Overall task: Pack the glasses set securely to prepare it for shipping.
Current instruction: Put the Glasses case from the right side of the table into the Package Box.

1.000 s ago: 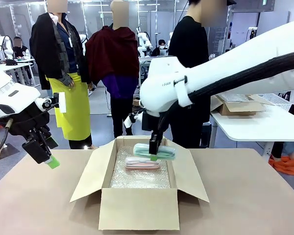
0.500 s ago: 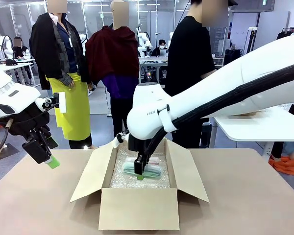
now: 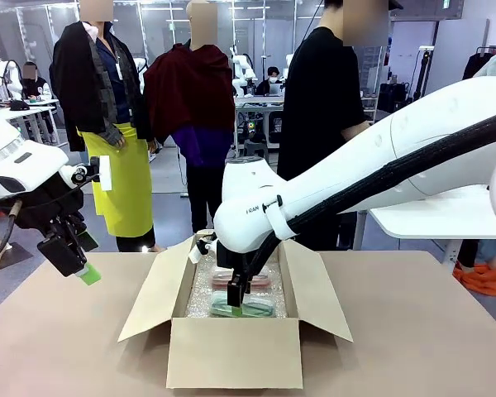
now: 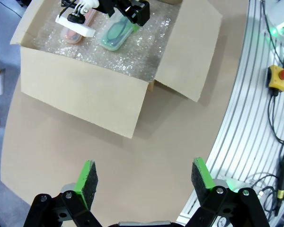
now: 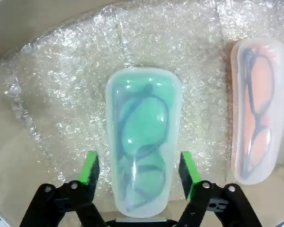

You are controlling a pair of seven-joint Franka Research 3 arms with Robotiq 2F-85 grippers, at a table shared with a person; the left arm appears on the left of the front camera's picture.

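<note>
The translucent mint green oblong case [image 5: 142,142] lay flat on the clear bubble-wrap sheet [image 5: 61,94] lining the open brown cardboard box [image 3: 231,356]. It was beside the translucent pink oblong case [image 5: 258,109] but apart from it, likely so the padding cushioned both. The right gripper [image 5: 138,163] straddled the green case, pads apart and not clamped on it. The left gripper [image 4: 143,168] hung spread and empty over the tan surface [image 3: 413,331]. A person in black [image 3: 318,99] stood at the far side of a busy workshop.
</note>
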